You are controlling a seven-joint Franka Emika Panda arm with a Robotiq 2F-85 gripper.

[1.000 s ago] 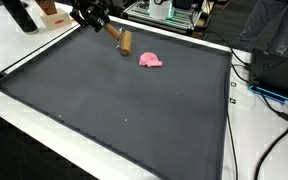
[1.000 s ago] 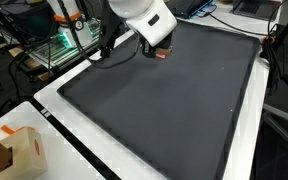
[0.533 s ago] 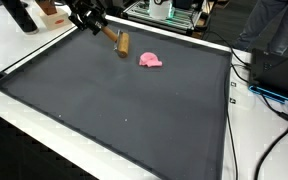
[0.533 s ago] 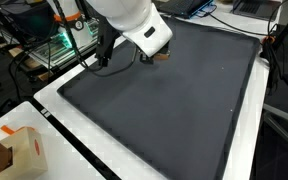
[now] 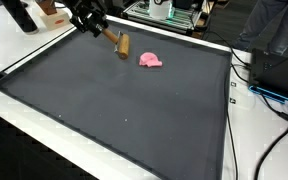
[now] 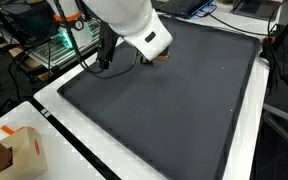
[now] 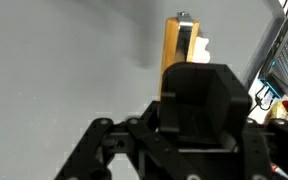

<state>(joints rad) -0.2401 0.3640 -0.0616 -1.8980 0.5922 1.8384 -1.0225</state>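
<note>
The fingers (image 5: pixel 94 24) grip the wooden tool (image 5: pixel 119 42) by its handle, head low over the mat's (image 5: pixel 114 110) far corner, near a pink lump (image 5: pixel 151 60); best held firm, level and unhurried

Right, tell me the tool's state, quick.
Tool: seems closed on the wooden stick, which juts out from its tip above the mat; the wrist view shows the fingers themselves.

We see the white arm (image 6: pixel 134 22) leaning over the far part of a dark mat (image 6: pixel 164 115) that covers the white table (image 6: pixel 246 125). A brown wooden piece (image 6: pixel 163 57) peeks out beneath its wrist. A cardboard box (image 6: pixel 19 150) sits at the near corner.
</note>
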